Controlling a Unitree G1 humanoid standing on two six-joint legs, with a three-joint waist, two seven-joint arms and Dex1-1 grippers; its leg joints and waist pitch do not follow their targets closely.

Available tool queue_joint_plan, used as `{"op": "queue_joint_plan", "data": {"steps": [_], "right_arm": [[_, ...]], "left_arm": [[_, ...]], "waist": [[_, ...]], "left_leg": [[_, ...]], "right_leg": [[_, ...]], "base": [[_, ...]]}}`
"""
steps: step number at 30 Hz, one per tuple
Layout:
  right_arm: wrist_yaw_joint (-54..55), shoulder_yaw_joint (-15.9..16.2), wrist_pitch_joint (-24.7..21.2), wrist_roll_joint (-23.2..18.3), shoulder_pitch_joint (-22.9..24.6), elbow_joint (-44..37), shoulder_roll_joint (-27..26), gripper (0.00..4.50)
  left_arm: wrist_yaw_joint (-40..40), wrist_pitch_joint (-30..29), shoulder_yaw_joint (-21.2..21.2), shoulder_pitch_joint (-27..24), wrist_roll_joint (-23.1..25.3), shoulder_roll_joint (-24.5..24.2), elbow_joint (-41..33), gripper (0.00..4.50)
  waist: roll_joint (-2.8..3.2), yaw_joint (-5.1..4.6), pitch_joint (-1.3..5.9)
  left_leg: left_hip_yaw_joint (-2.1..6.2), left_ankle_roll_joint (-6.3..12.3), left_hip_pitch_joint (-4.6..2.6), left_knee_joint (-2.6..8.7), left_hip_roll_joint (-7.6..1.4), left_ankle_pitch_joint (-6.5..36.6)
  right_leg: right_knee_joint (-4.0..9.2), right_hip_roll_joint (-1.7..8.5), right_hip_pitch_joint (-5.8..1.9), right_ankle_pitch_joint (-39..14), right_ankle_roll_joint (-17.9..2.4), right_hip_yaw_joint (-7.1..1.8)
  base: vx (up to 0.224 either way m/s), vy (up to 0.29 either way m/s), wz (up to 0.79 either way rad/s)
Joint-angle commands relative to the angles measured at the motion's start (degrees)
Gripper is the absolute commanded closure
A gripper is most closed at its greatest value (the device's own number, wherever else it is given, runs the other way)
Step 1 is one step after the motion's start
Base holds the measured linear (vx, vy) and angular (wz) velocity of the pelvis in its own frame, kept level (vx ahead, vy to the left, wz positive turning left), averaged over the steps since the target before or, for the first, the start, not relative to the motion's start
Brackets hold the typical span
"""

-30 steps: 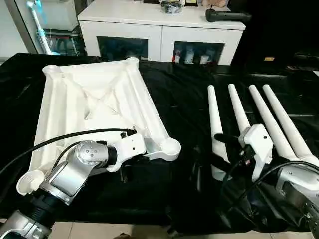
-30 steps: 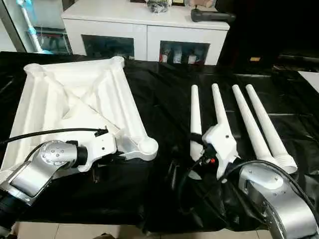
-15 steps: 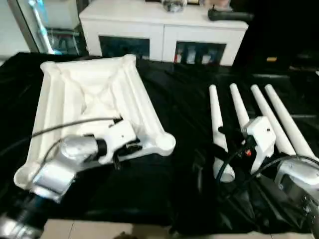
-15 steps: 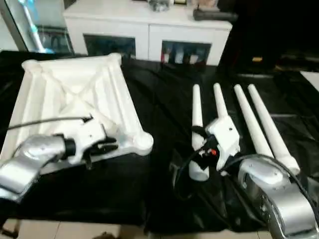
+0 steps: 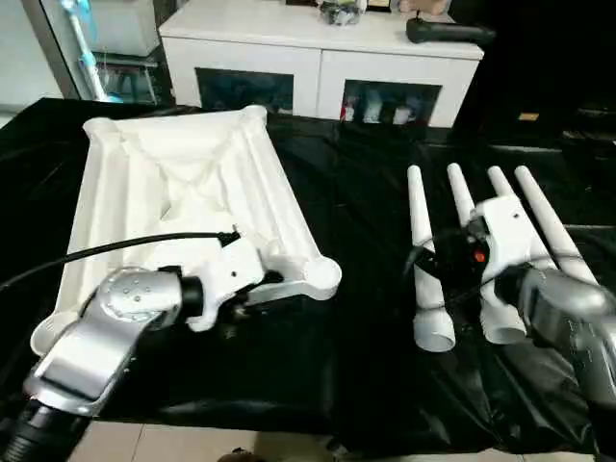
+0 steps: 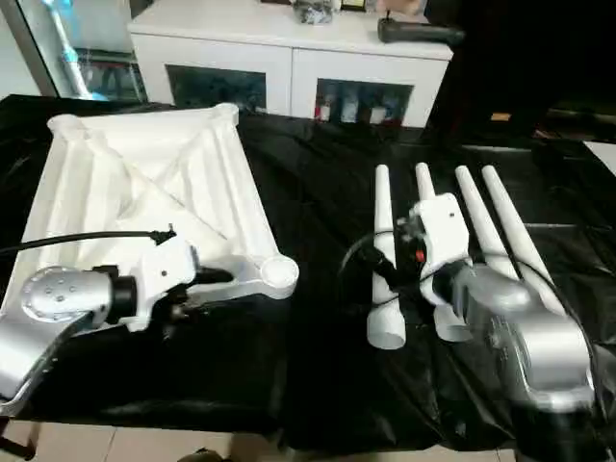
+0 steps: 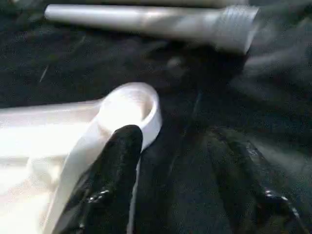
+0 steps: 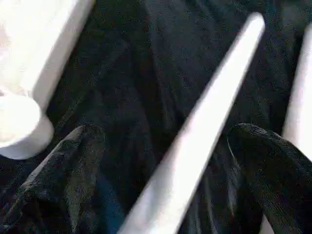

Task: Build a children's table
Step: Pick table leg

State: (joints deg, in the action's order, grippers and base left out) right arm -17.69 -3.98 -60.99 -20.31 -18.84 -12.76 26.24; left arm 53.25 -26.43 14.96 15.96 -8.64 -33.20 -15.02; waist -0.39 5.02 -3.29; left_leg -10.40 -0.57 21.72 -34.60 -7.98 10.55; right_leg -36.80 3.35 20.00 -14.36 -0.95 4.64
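The white tabletop [image 5: 183, 183] lies ribbed side up on the left, its near right corner socket [image 5: 320, 276] facing the legs. My left gripper [image 5: 252, 289] is open at that corner: one finger [image 7: 119, 161] is above the rim beside the socket [image 7: 131, 105], the other sits over the cloth. Four white tapered legs lie side by side on the right. My right gripper [image 6: 380, 260] is open and straddles the leftmost leg [image 5: 421, 231]. That leg [image 8: 214, 87] runs between its two fingers.
A black cloth [image 5: 356, 212] covers the work surface. Behind it stands a white cabinet with glass doors [image 5: 318, 67], with a black object [image 5: 448, 32] on top. The cloth's front edge drops to a pale floor [image 5: 192, 448].
My right gripper has moved forward from the legs' wide ends to over the leftmost leg. My left gripper has risen above the tabletop's near rim and opened. The camera has also shifted.
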Motion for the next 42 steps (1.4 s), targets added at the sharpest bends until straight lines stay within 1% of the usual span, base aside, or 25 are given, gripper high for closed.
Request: {"op": "queue_joint_plan", "data": {"steps": [1, 2, 3, 4, 5, 7, 8, 10, 11, 13, 15, 16, 18, 19, 21, 23, 26, 28, 29, 30, 34, 35, 36, 40, 42], "right_arm": [[2.4, 0.4, -5.2, 0.3, -1.8, 0.5, -0.5, 0.00], [3.3, 0.4, -6.6, 0.5, -2.3, 0.6, -0.7, 0.00], [3.3, 0.4, -6.6, 0.5, -2.3, 0.6, -0.7, 0.00], [4.9, 0.1, -11.0, 1.0, -3.4, 1.1, -1.3, 0.00], [5.3, 0.0, -12.3, 1.2, -3.7, 1.3, -1.6, 0.00], [5.7, -0.5, -13.5, 1.3, -4.1, 1.6, -2.5, 0.00], [5.7, -0.5, -13.5, 1.3, -4.1, 1.6, -2.5, 0.00], [7.6, -0.9, -14.0, 2.1, -4.5, 4.5, -5.5, 0.00], [7.8, -1.0, -14.0, 2.2, -4.6, 5.1, -6.0, 0.00], [9.1, -0.7, -13.4, 2.6, -4.7, 8.3, -8.1, 0.00], [9.7, -0.4, -13.5, 2.7, -4.9, 10.0, -9.3, 0.00], [10.3, 0.0, -13.6, 3.2, -5.0, 11.4, -10.0, 0.00], [10.6, -0.1, -14.1, 3.3, -5.0, 12.0, -10.4, 0.00], [11.2, -0.5, -14.4, 3.7, -5.1, 12.6, -11.0, 0.00], [11.5, -0.7, -14.3, 3.9, -5.2, 12.9, -11.3, 0.00], [12.1, -1.9, -14.1, 4.3, -5.3, 13.1, -11.9, 0.29], [12.2, -2.4, -13.9, 4.5, -5.6, 13.2, -11.9, 0.46], [12.3, -2.7, -13.9, 4.5, -5.9, 13.5, -11.8, 0.74], [12.3, -2.7, -13.9, 4.5, -5.9, 13.5, -11.8, 0.74], [12.4, -3.0, -13.8, 4.4, -5.9, 13.6, -11.7, 0.91], [12.5, -3.6, -13.7, 4.5, -5.9, 13.3, -11.6, 1.13], [12.5, -3.6, -13.7, 4.5, -5.9, 13.3, -11.6, 1.27], [12.5, -3.9, -13.7, 4.6, -5.9, 13.1, -11.6, 1.27], [12.4, -4.9, -14.4, 4.8, -6.5, 12.0, -11.5, 1.71], [12.3, -5.2, -14.8, 4.6, -6.6, 11.5, -11.3, 1.84]], "left_arm": [[-0.8, -1.7, 0.6, 0.7, -1.6, 0.9, -3.2, 1.59], [-1.1, -2.2, 0.8, 0.6, -1.8, 1.1, -3.9, 1.58], [-1.1, -2.2, 0.8, 0.6, -1.8, 1.1, -3.9, 1.58], [-1.4, -3.0, 1.4, 0.3, -2.2, 1.6, -5.3, 1.50], [-1.4, -3.1, 1.6, 0.2, -2.3, 1.7, -5.6, 1.20], [-1.4, -3.7, 1.8, 0.1, -2.4, 2.1, -6.3, 1.13], [-1.4, -3.7, 1.8, 0.1, -2.4, 2.1, -6.3, 1.10], [-1.5, -4.4, 2.4, 0.1, -2.5, 2.8, -7.4, 0.84], [-1.5, -4.4, 2.5, 0.1, -2.5, 2.9, -7.5, 0.74], [-1.8, -5.0, 3.1, 0.5, -2.5, 3.2, -8.0, 0.62], [-2.0, -5.3, 3.5, 0.7, -2.7, 3.2, -8.2, 0.44], [-2.2, -5.4, 3.7, 1.0, -2.7, 3.3, -8.3, 0.25], [-2.2, -5.3, 3.7, 1.1, -2.6, 3.3, -8.3, 0.17], [-2.2, -5.3, 3.6, 1.2, -2.6, 3.3, -8.3, 0.09], [-2.2, -5.4, 3.6, 1.3, -2.6, 3.3, -8.4, 0.03], [-2.4, -5.8, 3.3, 1.4, -2.7, 3.4, -8.6, 0.00], [-2.7, -6.6, 2.9, 1.3, -3.4, 3.8, -8.9, 0.00], [-3.4, -6.7, 2.8, 1.5, -3.4, 4.0, -8.7, 0.00], [-3.4, -6.7, 2.8, 1.5, -3.4, 4.0, -8.7, 0.00], [-3.7, -6.4, 3.0, 1.7, -2.9, 3.9, -8.3, 0.00], [-4.1, -5.9, 3.0, 1.8, -2.3, 3.9, -8.0, 0.00], [-4.1, -5.9, 3.0, 1.8, -2.3, 3.9, -8.0, 0.00], [-4.2, -5.9, 2.9, 1.8, -2.3, 3.9, -8.0, 0.00], [-4.3, -5.7, 2.8, 1.8, -2.2, 3.7, -7.8, 0.00], [-4.4, -5.6, 2.7, 1.9, -2.3, 3.6, -7.6, 0.00]], "waist": [[-0.27, -0.26, 3.25], [-0.27, -0.26, 3.25], [-0.24, -0.21, 3.25], [-0.54, -0.36, 3.15], [-0.40, -0.27, 3.16], [-0.43, -0.25, 3.10], [-0.42, -0.25, 3.08], [-0.36, -0.40, 2.94], [-0.15, -0.45, 2.96], [-0.27, -0.52, 3.02], [-0.19, -0.45, 3.12], [-0.24, -0.47, 3.03], [-0.29, -0.44, 3.05], [-0.46, -0.38, 3.08], [-0.35, -0.34, 2.94], [-0.34, -0.39, 2.91], [-0.27, -0.39, 2.91], [-0.31, -0.33, 2.89], [-0.33, -0.32, 2.92], [-0.37, -0.30, 2.92], [-0.41, -0.30, 2.96], [-0.40, -0.28, 2.96], [-0.41, -0.29, 2.95], [-0.37, -0.33, 2.92], [-0.42, -0.36, 2.93]], "left_leg": [[2.59, -2.79, -1.46, 4.62, -5.92, 7.6], [2.59, -2.79, -1.46, 4.62, -5.92, 7.6], [2.56, -2.47, -1.44, 4.55, -5.94, 6.7], [2.44, -2.52, -1.54, 4.58, -5.93, 6.8], [2.43, -2.51, -1.54, 4.54, -5.82, 6.8], [2.36, -2.90, -1.52, 4.53, -5.80, 7.4], [2.35, -3.03, -1.52, 4.54, -5.84, 7.7], [2.42, -3.91, -1.61, 4.73, -5.86, 9.0], [2.46, -4.54, -1.69, 4.78, -5.86, 9.7], [2.43, -5.18, -1.67, 4.79, -5.86, 10.0], [2.35, -5.39, -1.70, 4.78, -5.84, 9.3], [2.26, -5.55, -1.60, 4.88, -5.75, 9.0], [2.19, -5.61, -1.66, 4.84, -5.70, 9.0], [2.13, -5.51, -1.62, 4.85, -5.72, 8.9], [2.06, -5.55, -1.77, 4.90, -5.71, 9.7], [2.06, -5.99, -1.89, 4.97, -5.75, 10.6], [2.02, -6.41, -2.00, 4.98, -5.73, 11.1], [2.03, -6.41, -2.00, 5.02, -5.73, 11.0], [2.03, -6.41, -1.98, 5.02, -5.74, 10.9], [2.03, -6.24, -1.93, 5.00, -5.75, 10.7], [1.97, -5.87, -1.85, 4.93, -5.69, 9.8], [1.95, -5.73, -1.87, 4.90, -5.69, 9.7], [1.95, -5.68, -1.87, 4.91, -5.70, 9.6], [1.95, -5.94, -1.94, 5.00, -5.76, 10.1], [1.93, -5.94, -1.94, 4.96, -5.73, 10.2]], "right_leg": [[4.26, 6.77, -1.18, -2.5, -11.7, -4.34], [4.26, 6.77, -1.18, -2.5, -11.7, -4.34], [4.23, 6.77, -1.16, -1.8, -11.6, -4.33], [4.30, 6.58, -1.08, -2.2, -11.4, -4.38], [4.37, 6.64, -1.11, -3.1, -11.2, -4.36], [4.57, 6.70, -1.08, -4.8, -10.7, -4.45], [4.60, 6.79, -1.05, -5.2, -10.6, -4.51], [4.76, 6.72, -0.80, -7.2, -10.2, -4.50], [4.80, 6.68, -0.66, -7.9, -10.1, -4.52], [4.76, 6.73, -0.68, -7.8, -10.1, -4.59], [4.60, 6.59, -0.73, -6.4, -9.7, -4.65], [4.55, 6.50, -0.74, -5.9, -9.5, -4.70], [4.58, 6.53, -0.77, -6.0, -9.4, -4.76], [4.57, 6.57, -0.85, -6.0, -9.1, -4.84], [4.76, 6.55, -0.63, -7.5, -8.7, -4.94], [4.87, 6.56, -0.49, -8.9, -8.4, -5.01], [4.90, 6.54, -0.39, -9.6, -8.2, -5.05], [4.91, 6.45, -0.34, -9.4, -8.0, -5.07], [4.88, 6.47, -0.40, -9.3, -8.0, -5.07], [4.92, 6.55, -0.46, -8.9, -8.0, -5.11], [4.88, 6.49, -0.53, -7.9, -8.1, -5.09], [4.88, 6.50, -0.52, -7.9, -8.2, -5.08], [4.89, 6.48, -0.51, -7.9, -8.2, -5.08], [4.88, 6.39, -0.42, -8.5, -8.1, -5.07], [4.93, 6.44, -0.43, -9.0, -8.0, -5.09]], "base": [[0.000, 0.000, 0.00], [0.000, 0.000, 0.00], [0.000, 0.000, 0.00], [0.000, 0.000, 0.00], [0.000, 0.000, 0.00], [0.000, 0.000, 0.00], [0.000, 0.000, 0.00], [0.000, 0.000, 0.00], [0.000, 0.000, 0.00], [0.000, 0.000, 0.00], [0.000, 0.000, 0.00], [0.000, 0.000, 0.00], [0.000, 0.000, 0.00], [0.000, 0.000, 0.00], [0.000, 0.000, 0.00], [0.000, 0.000, 0.00], [0.000, 0.000, 0.00], [0.000, 0.000, 0.00], [0.000, 0.000, 0.00], [0.000, 0.000, 0.00], [0.000, 0.000, 0.00], [0.000, 0.000, 0.00], [0.000, 0.000, 0.00], [0.000, 0.000, 0.00], [0.000, 0.000, 0.00]]}}
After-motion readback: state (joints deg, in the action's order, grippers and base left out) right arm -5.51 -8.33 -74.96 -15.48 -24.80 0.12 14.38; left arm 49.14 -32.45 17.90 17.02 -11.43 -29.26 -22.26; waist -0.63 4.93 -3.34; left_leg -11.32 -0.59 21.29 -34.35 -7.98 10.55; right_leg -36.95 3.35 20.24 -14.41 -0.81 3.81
